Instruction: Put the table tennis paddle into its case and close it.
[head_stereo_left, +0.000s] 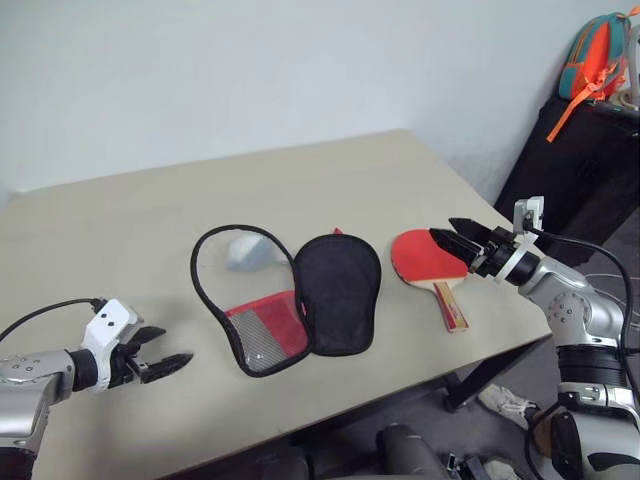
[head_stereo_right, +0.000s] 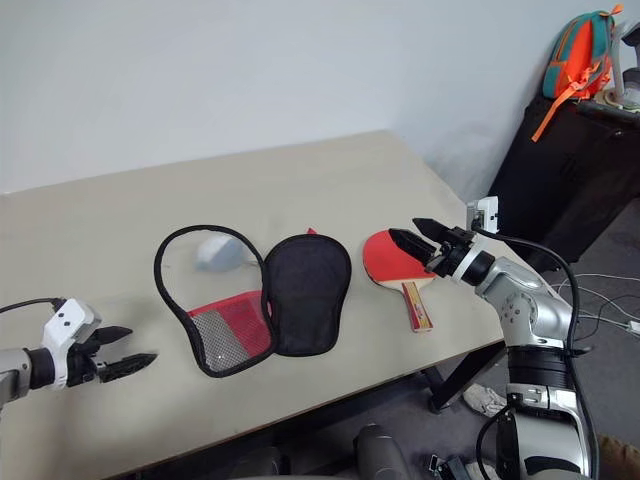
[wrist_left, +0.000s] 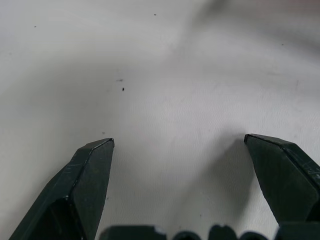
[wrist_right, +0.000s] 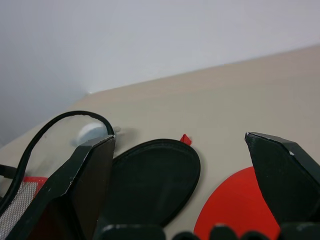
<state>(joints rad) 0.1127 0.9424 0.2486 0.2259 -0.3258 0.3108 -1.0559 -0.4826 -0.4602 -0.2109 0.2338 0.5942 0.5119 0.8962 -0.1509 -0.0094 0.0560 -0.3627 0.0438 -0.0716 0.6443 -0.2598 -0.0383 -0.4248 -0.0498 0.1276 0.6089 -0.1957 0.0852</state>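
Note:
The table tennis paddle (head_stereo_left: 428, 262) lies flat on the table's right part, red face up, its striped handle (head_stereo_left: 451, 305) toward the front edge. The case (head_stereo_left: 290, 298) lies open to the paddle's left: a black-lined flap (head_stereo_left: 338, 292) and a half with red fabric and mesh (head_stereo_left: 265, 332) inside a black piped rim. My right gripper (head_stereo_left: 455, 236) hovers open well above the paddle's blade, pointing left. My left gripper (head_stereo_left: 160, 352) is open over bare table at the front left, apart from the case.
A greyish-white ball (head_stereo_left: 247, 252) rests inside the case's piped loop at the back. A black cabinet (head_stereo_left: 575, 170) with an orange and teal backpack (head_stereo_left: 596, 55) stands right of the beige table (head_stereo_left: 330, 180).

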